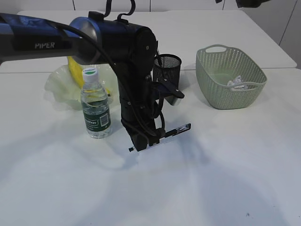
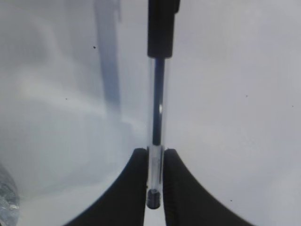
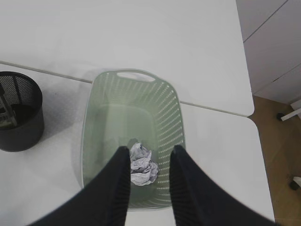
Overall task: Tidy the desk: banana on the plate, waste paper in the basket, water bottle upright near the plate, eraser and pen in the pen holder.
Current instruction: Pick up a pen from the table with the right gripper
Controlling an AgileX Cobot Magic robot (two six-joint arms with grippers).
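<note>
Gripping the pen [image 2: 156,117] near its tail end, the left tool [image 2: 155,188] has its jaws closed on the clear barrel, with the black cap end sticking far out ahead of them. In the exterior view the pen [image 1: 175,132] hangs just above the table, around its middle, its long axis near level and slanting up toward the holder [image 1: 167,67]. It looks light, stiff and smooth, so a hold this far from its middle may let it pivot or slip; taking it nearer the middle would likely be steadier. The right tool [image 3: 149,188] hovers half open and empty over the basket [image 3: 94,117], where the paper [image 3: 143,165] lies.
</note>
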